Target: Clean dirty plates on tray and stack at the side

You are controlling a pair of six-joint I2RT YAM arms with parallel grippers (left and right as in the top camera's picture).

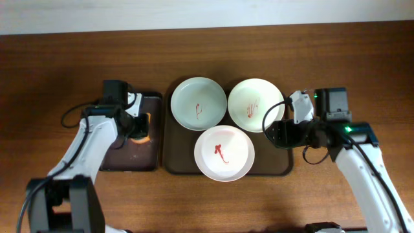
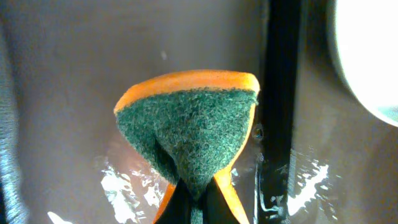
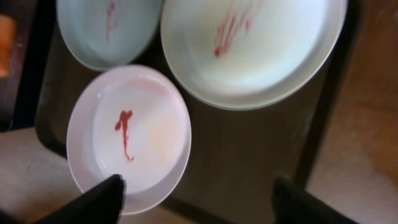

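Three plates lie on the dark brown tray (image 1: 173,158): a pale greenish plate (image 1: 198,103) at the back left, a white plate (image 1: 255,105) at the back right and a white plate (image 1: 224,153) in front. Each has red smears in its centre. My left gripper (image 1: 138,125) is shut on the green-orange sponge (image 2: 193,130) just above the black tray (image 1: 129,155). My right gripper (image 1: 277,133) hangs open and empty over the brown tray's right part. In the right wrist view its fingers (image 3: 199,199) straddle bare tray (image 3: 249,162) beside the front plate (image 3: 130,137).
The narrow black tray (image 2: 62,93) stands directly left of the brown tray, and its surface looks wet and shiny. The edge of a plate (image 2: 373,56) shows at the right of the left wrist view. Bare wooden table surrounds both trays.
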